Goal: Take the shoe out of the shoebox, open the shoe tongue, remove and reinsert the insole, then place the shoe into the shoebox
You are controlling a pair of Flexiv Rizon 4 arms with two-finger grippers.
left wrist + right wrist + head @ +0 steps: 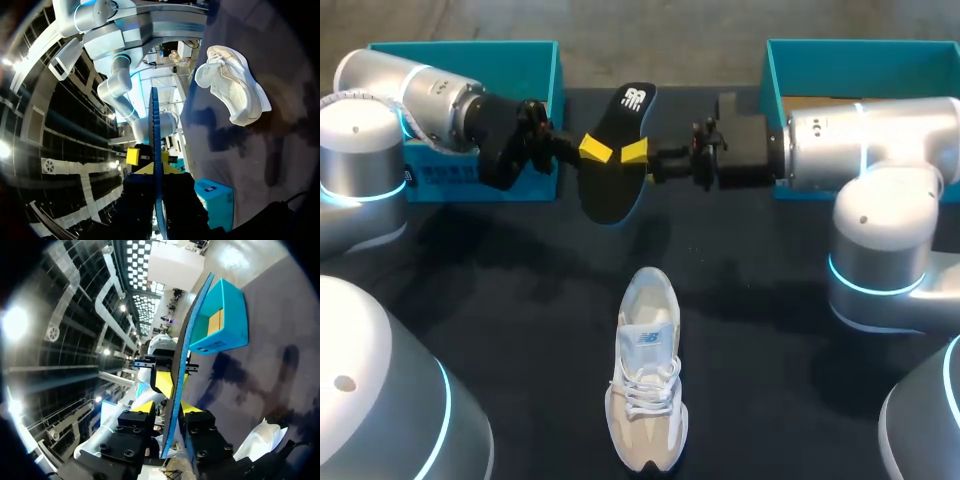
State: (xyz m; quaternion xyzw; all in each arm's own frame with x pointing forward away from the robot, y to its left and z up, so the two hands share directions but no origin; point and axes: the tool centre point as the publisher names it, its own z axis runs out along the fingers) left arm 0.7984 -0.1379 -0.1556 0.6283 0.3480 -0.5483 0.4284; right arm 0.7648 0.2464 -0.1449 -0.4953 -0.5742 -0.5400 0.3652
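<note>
Over table [770, 300] — insole [616, 185] clamped by left gripper [595, 148], right gripper [635, 152] | shoe [647, 370] beneath

Dark matte surface [500, 290], cloth-like; soft shadow patches across its middle; straight far edge along the back.

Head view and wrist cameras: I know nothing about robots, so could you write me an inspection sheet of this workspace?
Surface: dark table.
Job's things: pale sneaker upright on its sole, near middle; black insole with a blue underside, held in the air; left teal box and right teal box, both open, at the far edge.
Clutter: nothing seen.
Jaws: those of the left arm and right arm are both shut on the insole, from opposite sides.
Cables: pale ribbed conduit on the left arm.
Surroundings: nothing seen reaching over the table.
</note>
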